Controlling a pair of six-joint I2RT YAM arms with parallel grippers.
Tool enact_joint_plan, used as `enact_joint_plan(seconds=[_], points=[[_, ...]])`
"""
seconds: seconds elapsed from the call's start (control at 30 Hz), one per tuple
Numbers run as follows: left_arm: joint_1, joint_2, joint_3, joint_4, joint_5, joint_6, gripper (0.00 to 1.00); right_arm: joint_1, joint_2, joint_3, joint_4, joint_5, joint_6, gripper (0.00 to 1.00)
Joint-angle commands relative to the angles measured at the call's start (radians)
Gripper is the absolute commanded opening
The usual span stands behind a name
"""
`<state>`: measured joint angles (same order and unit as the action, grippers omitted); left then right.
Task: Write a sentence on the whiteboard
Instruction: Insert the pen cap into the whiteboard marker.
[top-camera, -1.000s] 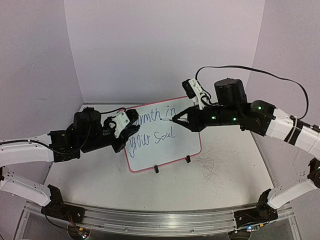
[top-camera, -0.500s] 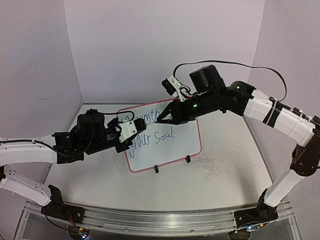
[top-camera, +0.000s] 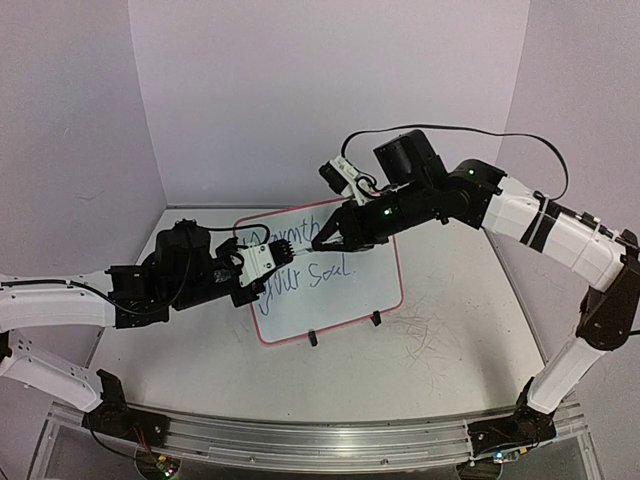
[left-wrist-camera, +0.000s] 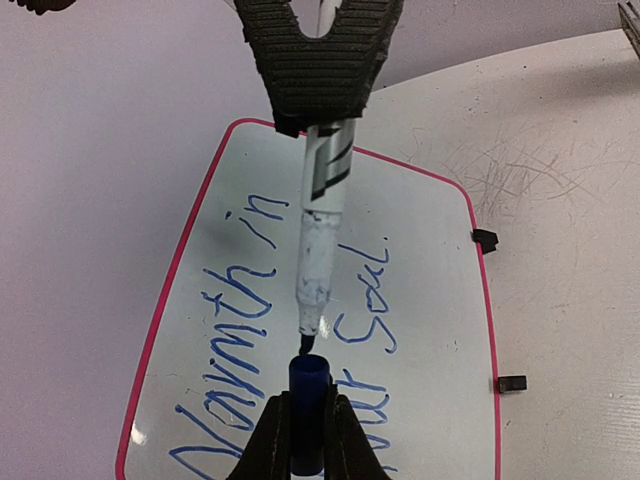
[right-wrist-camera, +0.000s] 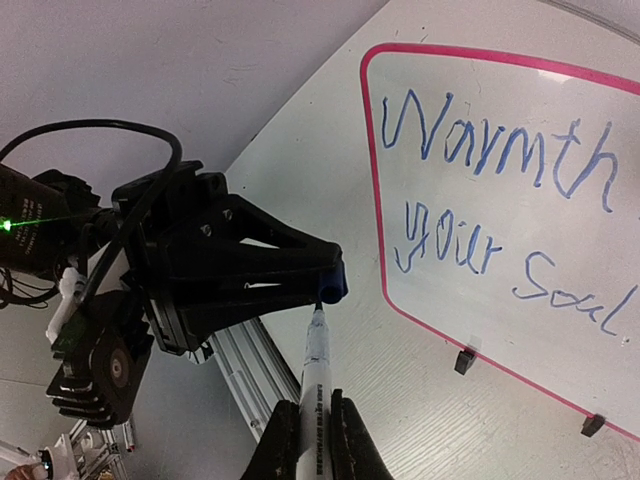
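Evidently finished: the sentence (right-wrist-camera: 497, 215) fills the whiteboard (top-camera: 330, 300), which stands on the table (top-camera: 450, 340) just beyond my grippers.
My left gripper (left-wrist-camera: 308, 415) pinches the blue cap (left-wrist-camera: 308, 385), mouth towards the marker (left-wrist-camera: 320, 230). My right gripper (right-wrist-camera: 315, 410) pinches the barrel, its long axis in line with the cap, nib at the mouth, not yet seated. I judge a straight push along that line remains.

One whiteboard (top-camera: 330, 305), one marker (left-wrist-camera: 322, 230), one blue cap (left-wrist-camera: 308, 380), four written words (right-wrist-camera: 445, 245), two hands (top-camera: 262, 262) (top-camera: 325, 240).
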<state>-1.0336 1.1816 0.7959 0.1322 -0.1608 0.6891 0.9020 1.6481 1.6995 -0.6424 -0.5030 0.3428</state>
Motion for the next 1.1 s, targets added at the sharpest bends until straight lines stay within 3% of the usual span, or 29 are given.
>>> enact_joint_plan(seconds=[0.0, 1.07], points=[[-0.005, 0.003, 0.002, 0.040, -0.001, 0.006, 0.00, -0.002, 0.023, 0.051, 0.010, -0.010, 0.003, 0.00], [-0.013, 0.007, 0.032, 0.039, 0.005, -0.028, 0.00, 0.012, 0.138, 0.092, 0.009, 0.004, 0.036, 0.00]])
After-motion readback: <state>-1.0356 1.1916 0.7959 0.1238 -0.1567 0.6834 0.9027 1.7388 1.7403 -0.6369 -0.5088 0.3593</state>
